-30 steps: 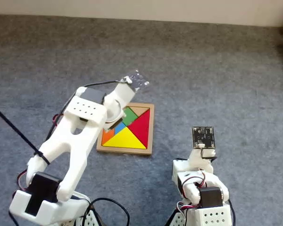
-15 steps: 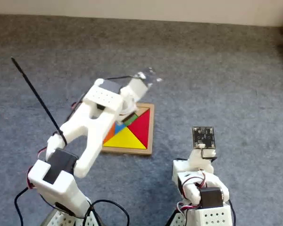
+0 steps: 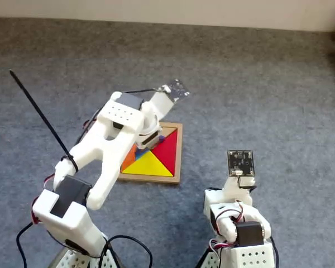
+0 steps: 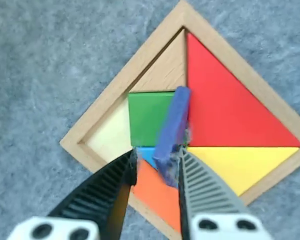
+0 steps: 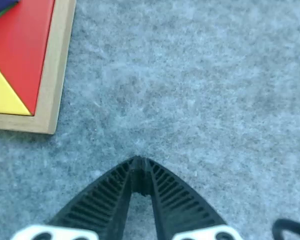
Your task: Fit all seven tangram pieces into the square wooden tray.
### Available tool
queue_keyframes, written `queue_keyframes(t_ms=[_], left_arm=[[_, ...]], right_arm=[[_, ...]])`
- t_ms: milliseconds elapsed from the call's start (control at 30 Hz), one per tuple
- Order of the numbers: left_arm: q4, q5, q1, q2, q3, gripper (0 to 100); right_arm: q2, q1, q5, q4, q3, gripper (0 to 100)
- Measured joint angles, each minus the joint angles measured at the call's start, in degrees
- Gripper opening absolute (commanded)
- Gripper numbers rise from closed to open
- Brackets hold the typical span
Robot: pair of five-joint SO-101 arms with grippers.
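Shifted left gripper (image 4: pixel 157 155), tilted blue piece (image 4: pixel 174 117)

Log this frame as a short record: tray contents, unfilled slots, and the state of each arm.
tray: square wooden tray on grey carpet
seated pieces: red triangle, yellow triangle, green square, orange parallelogram, light blue triangle, plain wood triangle
unfilled: one bare triangular gap beside the green square
left gripper: jaws shut on blue piece, held on edge, tilted over the tray's middle
right gripper: jaws shut, over carpet beside the tray
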Motion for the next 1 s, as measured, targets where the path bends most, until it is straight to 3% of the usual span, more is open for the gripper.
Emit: queue_keyframes(t_ms=[333,633,800,1000], left_arm=[[0.0,0.0,-3.52,0.0,-3.52,14],[0.0,0.0,0.79,0.0,-3.78,14],[-5.63,0.09,0.88,2.9,1.23,14],[-8.7,-0.26,-0.97,8.53,-0.97,14]], right_arm=[[0.0,0.0,0.0,0.0,0.0,1.2],[0.0,0.0,0.0,0.0,0.0,1.2],[0.0,0.0,0.0,0.0,0.0,1.2],[0.0,0.0,0.0,0.0,0.0,1.2]])
